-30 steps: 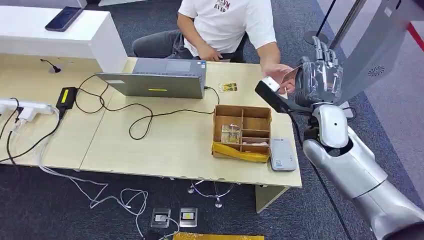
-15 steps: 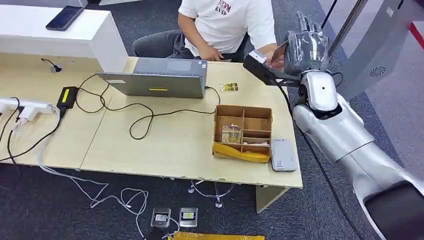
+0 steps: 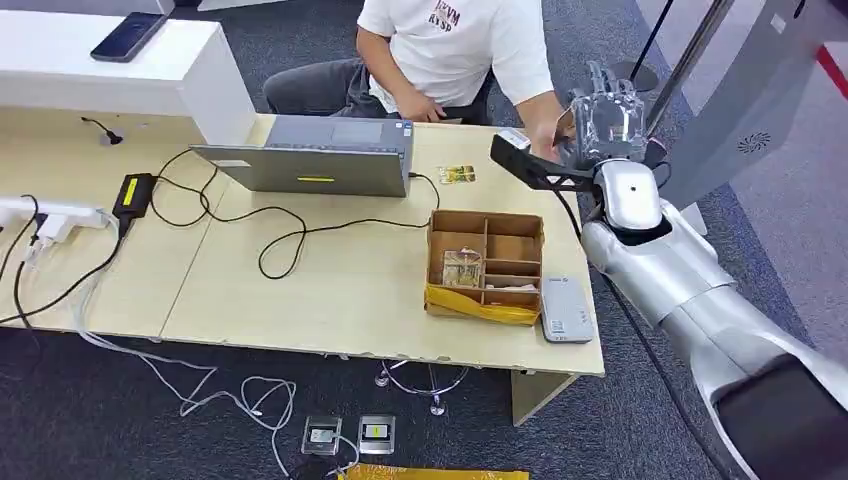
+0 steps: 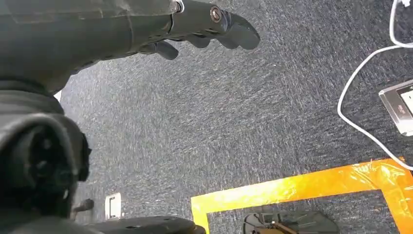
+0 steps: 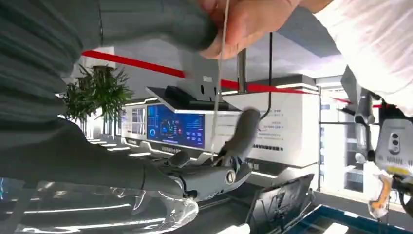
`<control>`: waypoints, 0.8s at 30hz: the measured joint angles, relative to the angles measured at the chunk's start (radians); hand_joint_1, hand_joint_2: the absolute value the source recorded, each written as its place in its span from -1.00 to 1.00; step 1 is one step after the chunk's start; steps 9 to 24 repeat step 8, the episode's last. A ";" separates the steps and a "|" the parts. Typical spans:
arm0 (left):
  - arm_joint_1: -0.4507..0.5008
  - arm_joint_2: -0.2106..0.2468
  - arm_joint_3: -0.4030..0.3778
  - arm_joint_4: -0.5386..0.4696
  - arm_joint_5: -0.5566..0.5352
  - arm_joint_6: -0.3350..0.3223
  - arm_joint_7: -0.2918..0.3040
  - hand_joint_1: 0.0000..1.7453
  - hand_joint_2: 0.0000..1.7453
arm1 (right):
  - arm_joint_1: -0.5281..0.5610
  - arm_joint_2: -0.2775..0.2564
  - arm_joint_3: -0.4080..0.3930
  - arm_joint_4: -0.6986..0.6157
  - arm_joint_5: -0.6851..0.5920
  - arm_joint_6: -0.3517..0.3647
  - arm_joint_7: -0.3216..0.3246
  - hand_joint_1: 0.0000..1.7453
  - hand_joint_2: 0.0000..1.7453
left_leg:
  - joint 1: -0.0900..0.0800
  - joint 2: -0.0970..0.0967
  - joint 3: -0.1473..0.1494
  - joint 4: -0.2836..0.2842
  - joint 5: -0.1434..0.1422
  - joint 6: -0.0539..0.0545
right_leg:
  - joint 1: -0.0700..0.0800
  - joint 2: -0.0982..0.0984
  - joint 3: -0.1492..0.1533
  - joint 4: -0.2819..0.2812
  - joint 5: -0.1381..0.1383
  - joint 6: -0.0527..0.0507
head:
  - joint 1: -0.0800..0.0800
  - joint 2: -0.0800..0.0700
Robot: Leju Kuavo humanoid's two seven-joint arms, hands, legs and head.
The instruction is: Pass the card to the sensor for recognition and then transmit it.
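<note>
The right hand (image 3: 603, 122) was raised beyond the worktop's (image 3: 330, 290) far corner, meeting the person's hand (image 3: 553, 130). The card (image 5: 220, 73) stood edge-on between the robot's fingers (image 5: 238, 134), the person pinching its other end, well clear of the sensor (image 3: 566, 310). This looked like the handover; the right hand had already loosened and let go. The left hand (image 4: 204, 29) hung idle, fingers loosely apart

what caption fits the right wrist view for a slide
A person's hand pinches the thin card edge-on, at the robot's right hand.
</note>
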 joint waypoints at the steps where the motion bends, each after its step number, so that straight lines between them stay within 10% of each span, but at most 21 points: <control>1: 0.000 0.000 0.000 0.000 0.000 0.000 0.000 -1.00 -1.00 | 0.001 0.000 0.002 0.003 -0.005 -0.017 -0.004 -1.00 1.00 | 0.000 0.000 0.000 0.000 0.000 0.000 | 0.000 0.000 0.000 0.000 0.000 0.000 | 0.000 0.000; 7: 0.001 0.000 0.000 0.000 0.000 0.006 0.000 -1.00 -1.00 | 0.009 -0.008 0.013 -0.003 -0.040 -0.166 -0.007 -1.00 1.00 | 0.000 0.000 0.001 0.000 0.000 0.000 | 0.000 0.001 0.000 0.000 0.000 0.000 | 0.000 0.000; 24: 0.002 0.000 0.000 0.000 0.000 0.007 0.000 -1.00 -1.00 | 0.014 -0.014 0.013 -0.014 -0.040 -0.171 -0.005 -1.00 1.00 | 0.000 0.000 0.001 0.000 0.000 0.000 | 0.000 0.001 0.000 0.000 0.000 0.000 | 0.000 0.000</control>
